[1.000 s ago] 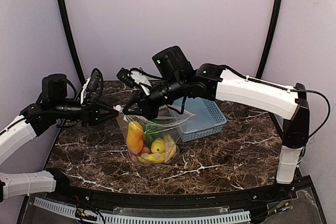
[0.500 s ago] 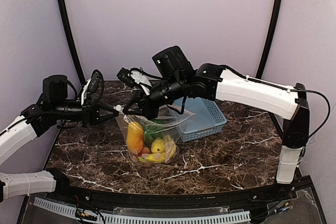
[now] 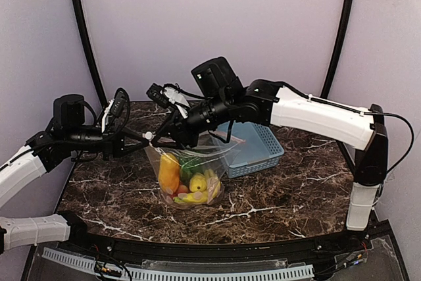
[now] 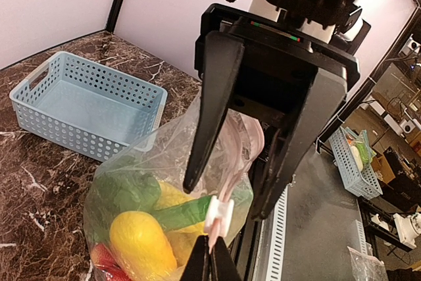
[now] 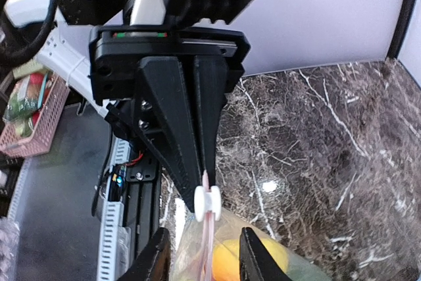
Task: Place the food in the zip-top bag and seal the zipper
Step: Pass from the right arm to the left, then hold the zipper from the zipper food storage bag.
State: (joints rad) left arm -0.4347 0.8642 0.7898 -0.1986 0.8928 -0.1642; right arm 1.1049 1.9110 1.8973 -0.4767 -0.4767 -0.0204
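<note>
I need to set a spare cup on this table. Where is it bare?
Bare marble table front right, between the zip-top bag and the right arm's base, and front left of the bag. Crowded behind it: both arms' jaws meet at the zipper, with the basket alongside.

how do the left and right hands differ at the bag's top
The black left hand is shut; the black right hand is open. The left hand pinches the pinkish-white zipper strip at its white slider; the right hand's fingers straddle that strip. Both meet at the clear plastic bag's mouth.
</note>
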